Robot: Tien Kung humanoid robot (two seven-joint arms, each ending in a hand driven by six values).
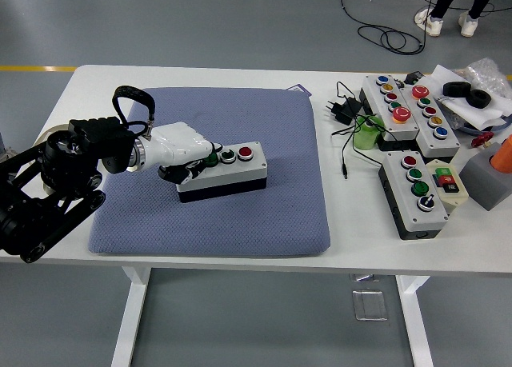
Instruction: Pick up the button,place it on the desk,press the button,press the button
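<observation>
Pressing the leftmost green button with our left hand (186, 147) on the button box (222, 169).

We see the box lying on the blue mat (240, 215) near the middle of the white table (192, 77), already set down, so we judge the pressing step is in hand. Our black fingers (210, 149) are curled over the box's left end, one tip on the green button (211, 160), gripping nothing. To press well, we should push straight down so the box neither tips nor slides, and stay off the neighbouring dark green button (228, 154) and red button (244, 152).
</observation>
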